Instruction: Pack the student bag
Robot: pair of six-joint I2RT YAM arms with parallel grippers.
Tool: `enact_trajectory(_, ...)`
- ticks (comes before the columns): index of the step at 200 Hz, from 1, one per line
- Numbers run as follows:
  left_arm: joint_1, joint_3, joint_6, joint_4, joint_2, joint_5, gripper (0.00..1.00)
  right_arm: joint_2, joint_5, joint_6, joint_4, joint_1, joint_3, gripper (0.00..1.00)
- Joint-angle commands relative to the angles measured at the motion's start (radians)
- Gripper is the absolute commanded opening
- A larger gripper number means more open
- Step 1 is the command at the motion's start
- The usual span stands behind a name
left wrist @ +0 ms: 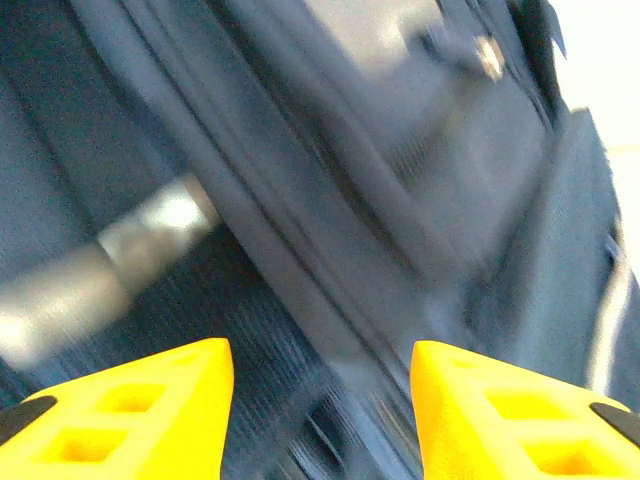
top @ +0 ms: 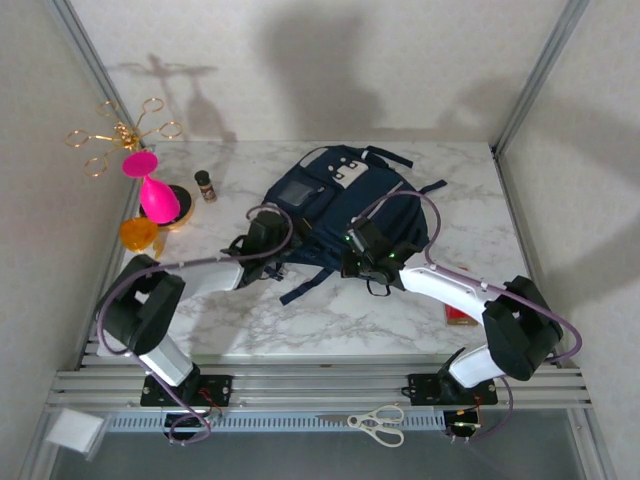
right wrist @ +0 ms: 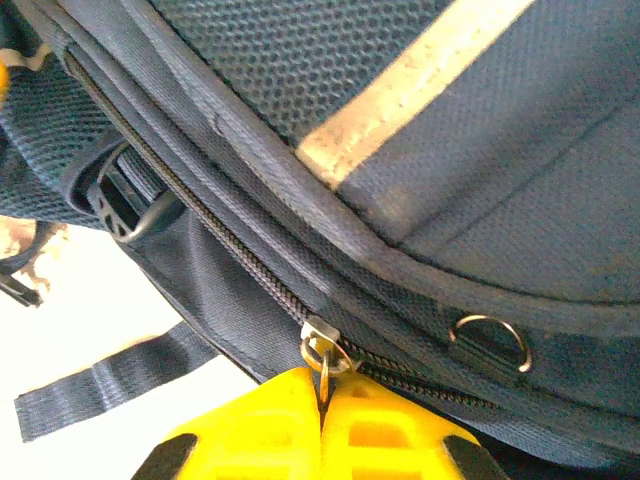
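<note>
Right wrist view showed the right gripper [right wrist: 322, 398] clenched on the zipper pull [right wrist: 322, 350] of the student bag [right wrist: 300, 60], left gripper [left wrist: 322, 400] parted; pulling along the zipper track [right wrist: 200, 205] seemed best.

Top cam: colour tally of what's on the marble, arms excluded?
Navy: 1, student bag
Pink: 1, vase on dark base
Orange: 1, small object
Brown: 1, little bottle
Red: 1, flat item
Gold: 1, wire stand
Total: 6

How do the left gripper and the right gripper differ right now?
The left gripper has its jaws apart with nothing between; the right gripper is shut on the zipper pull. The left gripper is at the left edge of the student bag, the right gripper at its near edge. Both have yellow fingers.
</note>
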Motion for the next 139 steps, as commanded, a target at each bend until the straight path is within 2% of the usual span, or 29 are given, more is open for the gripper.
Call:
enact_trajectory(1,-0.088,-0.039,-0.212,0.127,-0.046,-0.016,0.50,0.007,-0.031,-0.004,-0.019,0.003,0.072,0.00)
enact_trajectory(18,-0.129,-0.043,-0.297,0.195,-0.008,-0.033,0.50,0.020,-0.024,-0.007,-0.011,0.001,0.082,0.00)
enact_trajectory(40,-0.147,-0.007,-0.385,0.306,0.113,0.034,0.49,0.040,-0.012,0.001,-0.024,-0.002,0.096,0.00)
enact_trajectory(60,-0.150,-0.027,-0.480,0.377,0.169,-0.013,0.45,0.043,0.012,0.022,-0.030,-0.003,0.104,0.00)
enact_trajectory(74,-0.135,-0.013,-0.473,0.397,0.196,-0.029,0.42,0.037,-0.001,0.023,-0.029,-0.002,0.103,0.00)
enact_trajectory(101,-0.128,0.050,-0.450,0.319,0.226,-0.111,0.22,0.033,-0.030,0.015,-0.019,-0.001,0.100,0.00)
enact_trajectory(124,-0.098,0.014,-0.440,0.254,0.177,-0.211,0.00,0.037,-0.008,-0.008,-0.096,-0.010,0.123,0.00)
enact_trajectory(139,-0.054,-0.019,-0.403,0.200,0.131,-0.222,0.00,-0.008,0.008,-0.037,-0.117,-0.015,0.097,0.00)
